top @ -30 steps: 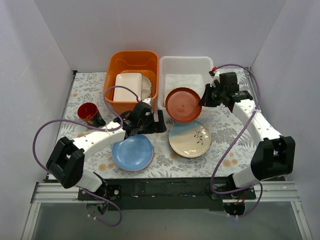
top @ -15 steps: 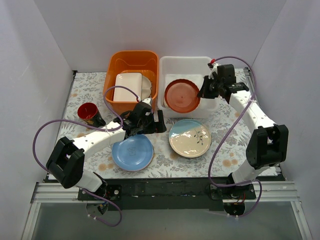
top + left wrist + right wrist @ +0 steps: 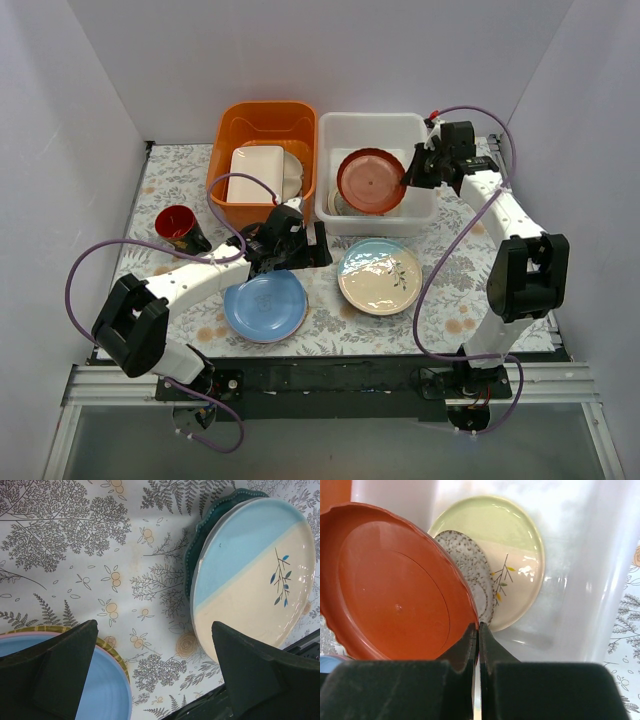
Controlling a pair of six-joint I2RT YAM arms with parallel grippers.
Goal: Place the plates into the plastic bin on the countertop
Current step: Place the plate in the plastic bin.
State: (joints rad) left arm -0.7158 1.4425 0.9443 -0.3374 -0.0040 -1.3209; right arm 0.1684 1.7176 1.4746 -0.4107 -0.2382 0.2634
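Over the white plastic bin (image 3: 368, 119), my right claw (image 3: 478, 628) pinched the tilted red-brown plate (image 3: 395, 590) by its rim above the speckled grey plate (image 3: 468, 570) inside; placing step, with lowering and release judged due next.

Robot lab booth: bare white panel walls (image 3: 85, 100), aluminium base rail (image 3: 330, 398), floral-cloth countertop (image 3: 455, 270).
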